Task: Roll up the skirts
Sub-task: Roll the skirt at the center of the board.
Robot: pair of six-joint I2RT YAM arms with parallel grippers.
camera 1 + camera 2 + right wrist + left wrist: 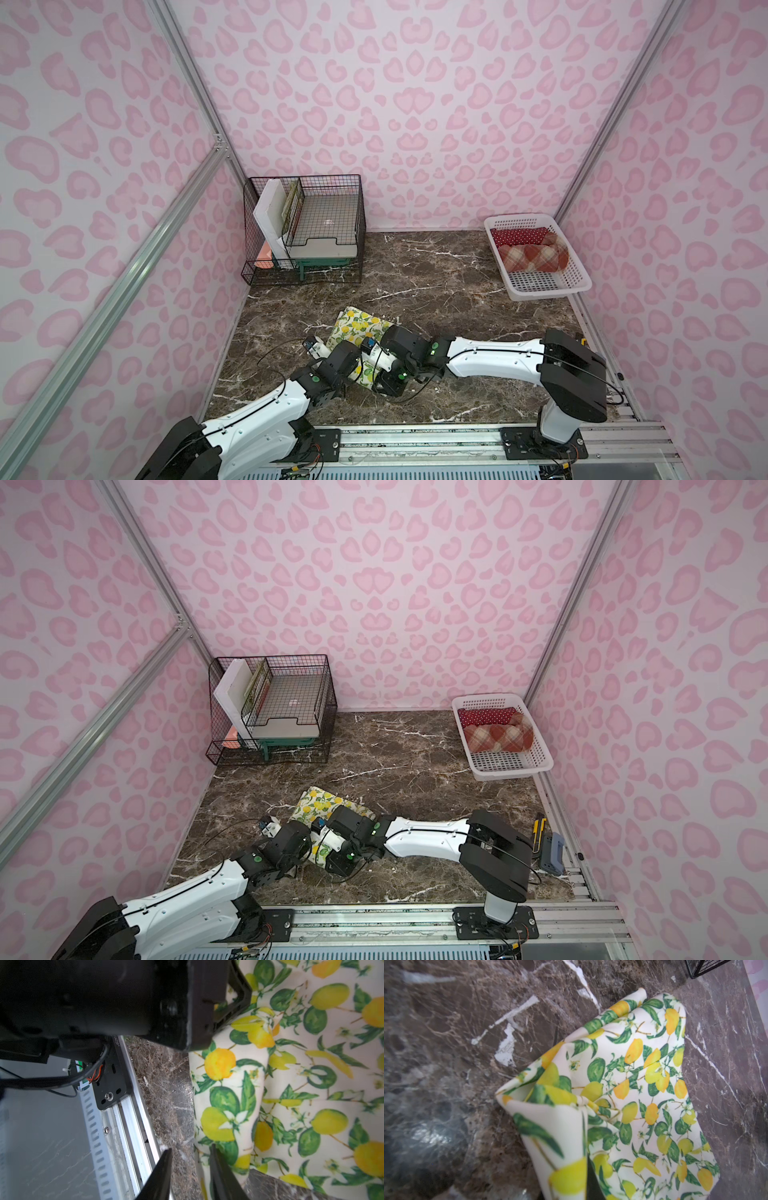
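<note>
The lemon skirt [357, 326] [320, 804], cream with yellow lemons and green leaves, lies partly folded on the marble table near the front, in both top views. My left gripper [588, 1178] is shut on a lifted fold of it [643, 1105]; cloth drapes over the fingers. My right gripper [190, 1151] is open beside the cloth's edge [301, 1095], with one finger over bare table and the other over the hem. Both wrists crowd over the skirt's near end [365, 374]. The red polka-dot skirt [519, 236] and the plaid skirt [534, 257] lie rolled in the white basket [577, 286].
A black wire rack [303, 232] with white boards and trays stands at the back left. A yellow utility knife [539, 833] and a blue-grey tool [552, 854] lie by the right front edge. The aluminium rail [415, 440] runs along the front.
</note>
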